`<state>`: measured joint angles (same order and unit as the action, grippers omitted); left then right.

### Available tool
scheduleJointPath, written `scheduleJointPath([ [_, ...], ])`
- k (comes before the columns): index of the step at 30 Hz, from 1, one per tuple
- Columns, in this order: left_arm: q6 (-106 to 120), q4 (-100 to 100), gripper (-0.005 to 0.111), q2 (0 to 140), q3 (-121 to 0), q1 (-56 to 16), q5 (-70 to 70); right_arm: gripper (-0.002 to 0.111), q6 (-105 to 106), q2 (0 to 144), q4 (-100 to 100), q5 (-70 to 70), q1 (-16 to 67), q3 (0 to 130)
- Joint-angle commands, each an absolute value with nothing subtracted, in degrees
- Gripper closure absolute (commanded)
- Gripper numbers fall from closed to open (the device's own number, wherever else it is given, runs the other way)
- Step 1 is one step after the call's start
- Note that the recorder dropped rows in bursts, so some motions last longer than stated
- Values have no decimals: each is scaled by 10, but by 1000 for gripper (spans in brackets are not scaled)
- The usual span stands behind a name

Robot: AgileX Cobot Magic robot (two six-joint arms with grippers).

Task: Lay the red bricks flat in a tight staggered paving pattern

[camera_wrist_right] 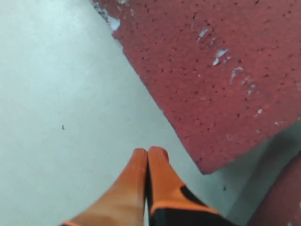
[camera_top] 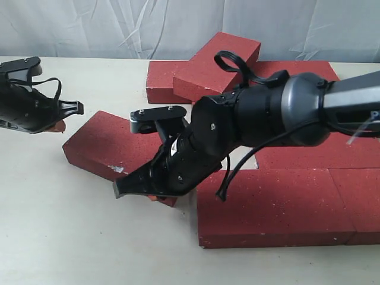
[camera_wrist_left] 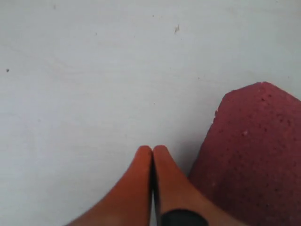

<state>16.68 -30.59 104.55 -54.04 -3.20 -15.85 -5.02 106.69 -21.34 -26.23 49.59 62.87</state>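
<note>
Right end effector [camera_wrist_right: 147, 154]: orange pads pressed together, closed, gripping nothing. It sits low over bare surface [camera_top: 71, 237], just off the near long edge of the loose brick [camera_top: 104, 142] and close to that brick's near right corner. The tips are beside the edge, not on top of the brick; I can't tell whether they touch it. The right arm [camera_top: 279, 113] reaches across the middle and hides the loose brick's right end.

Loose brick: flat, skewed against the rest, with a white chip on its near edge. A narrow strip of surface separates its corner from the front-row brick [camera_top: 273, 208].

Paved group, right half of the surface:
- The front-row brick butts end to end with a second front brick [camera_top: 362, 202]; the joint is tight.
- The row behind [camera_top: 320, 157] is partly under the arm, with a small bare patch at its left end.
- Toward the far edge, the rear brick [camera_top: 163, 83] lies flat, and a crosswise brick [camera_top: 222, 59] rests tilted on top of it.
- Another rear brick [camera_top: 306, 68] lies behind the arm.

Left end effector [camera_wrist_left: 152, 151]: closed, pads touching, empty. It is near the loose brick's left end and not touching it; a brick corner lies just beside the tips in the left wrist view.

Open room: wide bare surface along the near side and out to the left, and a bare band left of the rear brick up to the far edge.
</note>
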Motion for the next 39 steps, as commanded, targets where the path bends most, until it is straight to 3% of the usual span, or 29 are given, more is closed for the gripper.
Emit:
scheduleJointPath([
  [1,185,-315,107,1050,-543,-30,-185,109,-50,1091,-193,-238,496,633],
  [23,223,-336,107,1050,-542,-30,-264,109,-189,1048,-126,-233,440,633],
  [33,279,-391,107,1050,-542,-32,-285,109,-390,976,50,-236,415,633],
  [39,310,-410,107,1050,-542,-59,-285,109,-399,976,74,-271,376,632],
])
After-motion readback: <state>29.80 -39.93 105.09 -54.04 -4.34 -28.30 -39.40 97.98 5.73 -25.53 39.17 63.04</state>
